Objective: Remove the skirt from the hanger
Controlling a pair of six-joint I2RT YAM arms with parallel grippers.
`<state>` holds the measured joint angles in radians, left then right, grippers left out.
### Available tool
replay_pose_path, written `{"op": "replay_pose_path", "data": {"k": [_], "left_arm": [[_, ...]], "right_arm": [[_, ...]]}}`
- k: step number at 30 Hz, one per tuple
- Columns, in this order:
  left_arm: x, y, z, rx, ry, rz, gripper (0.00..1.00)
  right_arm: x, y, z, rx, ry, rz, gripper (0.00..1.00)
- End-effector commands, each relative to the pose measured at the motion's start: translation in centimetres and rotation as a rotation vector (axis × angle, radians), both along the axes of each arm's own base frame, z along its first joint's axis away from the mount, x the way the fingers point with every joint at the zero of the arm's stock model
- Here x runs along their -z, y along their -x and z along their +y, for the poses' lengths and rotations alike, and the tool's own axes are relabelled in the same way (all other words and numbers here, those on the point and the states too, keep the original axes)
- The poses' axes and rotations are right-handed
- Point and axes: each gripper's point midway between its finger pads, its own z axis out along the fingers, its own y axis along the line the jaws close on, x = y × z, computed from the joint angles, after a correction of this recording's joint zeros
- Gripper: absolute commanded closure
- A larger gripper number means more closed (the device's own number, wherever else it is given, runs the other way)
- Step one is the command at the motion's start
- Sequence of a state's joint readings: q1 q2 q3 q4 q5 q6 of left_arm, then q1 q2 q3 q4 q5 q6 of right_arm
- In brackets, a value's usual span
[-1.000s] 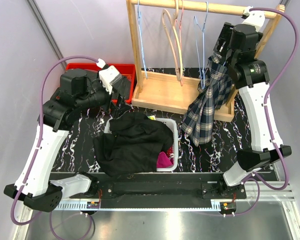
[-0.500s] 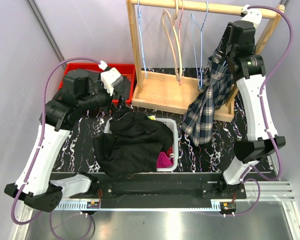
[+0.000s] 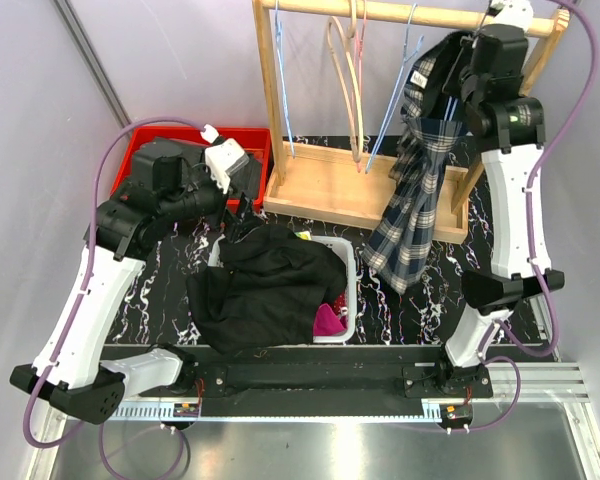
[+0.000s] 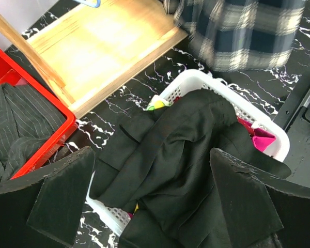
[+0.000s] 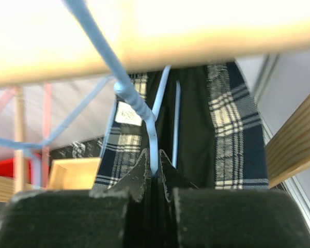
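Skirt (image 3: 415,195), plaid, hangs on the blue hanger (image 5: 136,106) at the right end of the wooden rack (image 3: 410,14), its hem down near the table (image 3: 430,300). The step in hand looks like securing the hanger: the right end effector (image 5: 153,161) is clenched on the wire just below its twisted neck. Next, I judge, the hanger must be moved farther right along the rack with the skirt still on it, probably without the left end effector (image 4: 151,155), which hovers released over the white basket (image 4: 196,82). Only the right wrist view shows that pinch; the top view shows the whole skirt; the left wrist view catches just its blurred hem.
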<state>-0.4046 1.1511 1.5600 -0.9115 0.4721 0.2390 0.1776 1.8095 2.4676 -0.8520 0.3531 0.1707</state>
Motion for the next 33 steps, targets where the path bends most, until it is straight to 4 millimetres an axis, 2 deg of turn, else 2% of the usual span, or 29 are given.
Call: {"op": "replay_pose_path", "data": {"k": [1, 3, 4, 6, 7, 8, 9, 10, 11, 12, 13, 18, 19, 20, 21, 22, 23, 24, 25, 26, 27, 29, 30, 33], "left_arm": [[-0.8, 0.3, 0.2, -0.001, 0.019, -0.053, 0.04], [-0.7, 0.6, 0.5, -0.006, 0.012, -0.061, 0.04], [-0.5, 0.7, 0.6, -0.012, 0.007, -0.058, 0.04], [-0.4, 0.8, 0.7, -0.012, 0.006, -0.055, 0.04], [-0.5, 0.9, 0.7, -0.011, 0.01, -0.058, 0.04], [-0.5, 0.9, 0.7, -0.012, 0.008, -0.055, 0.04], [-0.8, 1.0, 0.7, -0.009, 0.01, -0.06, 0.04], [-0.8, 0.9, 0.7, -0.009, 0.009, -0.057, 0.04], [-0.9, 1.0, 0.7, -0.007, 0.007, -0.055, 0.04], [-1.4, 1.0, 0.7, -0.006, 0.012, -0.065, 0.04], [-1.7, 1.2, 0.6, 0.002, 0.017, -0.07, 0.04], [-2.7, 1.4, 0.1, 0.029, 0.04, -0.078, 0.04], [-2.7, 1.4, 0.0, 0.037, 0.042, -0.075, 0.04], [-2.8, 1.4, -0.1, 0.038, 0.044, -0.075, 0.05], [-2.9, 1.3, -0.1, 0.041, 0.046, -0.076, 0.05], [-3.0, 1.4, -0.2, 0.044, 0.047, -0.075, 0.05], [-3.5, 1.4, -0.2, 0.047, 0.054, -0.084, 0.04], [-3.6, 1.6, -0.5, 0.059, 0.063, -0.08, 0.04], [-3.7, 1.7, -0.6, 0.069, 0.068, -0.079, 0.04], [-4.1, 1.9, -0.7, 0.079, 0.078, -0.084, 0.04], [-4.2, 2.2, -1.0, 0.104, 0.089, -0.079, 0.04], [-4.8, 2.6, -1.3, 0.124, 0.107, -0.08, 0.04], [-4.9, 2.7, -1.4, 0.129, 0.111, -0.079, 0.04], [-5.6, 3.2, -1.5, 0.147, 0.125, -0.091, 0.03]], "right_arm": [[-11.8, 5.2, 0.5, -0.089, -0.029, -0.344, 1.0], [-12.5, 6.1, 1.1, -0.13, -0.035, -0.359, 1.0], [-13.1, 7.2, 1.6, -0.168, -0.037, -0.373, 1.0], [-12.1, 7.8, 2.0, -0.198, -0.031, -0.332, 1.0], [-12.7, 9.7, 2.1, -0.223, -0.031, -0.345, 1.0], [-11.1, 9.7, 2.2, -0.233, -0.025, -0.299, 1.0], [-10.5, 10.5, 2.1, -0.235, -0.015, -0.28, 1.0], [-11.2, 12.9, 1.4, -0.227, -0.012, -0.301, 1.0], [-9.0, 12.9, 1.4, -0.228, -0.008, -0.24, 1.0], [-8.4, 13.8, 1.4, -0.234, -0.016, -0.23, 1.0], [-7.5, 15.6, 1.3, -0.242, -0.026, -0.218, 1.0], [-2.2, 20.3, 2.5, -0.321, -0.121, -0.047, 1.0], [-1.6, 21.7, 2.5, -0.328, -0.13, -0.03, 1.0], [-0.1, 22.9, 2.4, -0.335, -0.128, 0.034, 1.0], [-0.1, 24.7, 3.1, -0.394, -0.135, 0.032, 1.0], [0.8, 25.7, 4.1, -0.451, -0.14, 0.054, 1.0], [0.4, 27.0, 4.9, -0.512, -0.148, 0.029, 1.0], [-0.3, 30.1, 7.3, -0.693, -0.171, -0.003, 1.0], [-0.2, 31.8, 9.1, -0.823, -0.189, -0.009, 1.0], [-1.8, 33.6, 10.9, -0.969, -0.2, -0.086, 0.97], [-2.8, 38.4, 12.9, -1.217, -0.21, -0.134, 0.97], [-4.2, 41.9, 14.0, -1.399, -0.209, -0.201, 1.0], [-5.2, 43.0, 13.9, -1.433, -0.195, -0.233, 1.0], [-6.4, 44.2, 14.2, -1.504, -0.181, -0.252, 1.0]]}}
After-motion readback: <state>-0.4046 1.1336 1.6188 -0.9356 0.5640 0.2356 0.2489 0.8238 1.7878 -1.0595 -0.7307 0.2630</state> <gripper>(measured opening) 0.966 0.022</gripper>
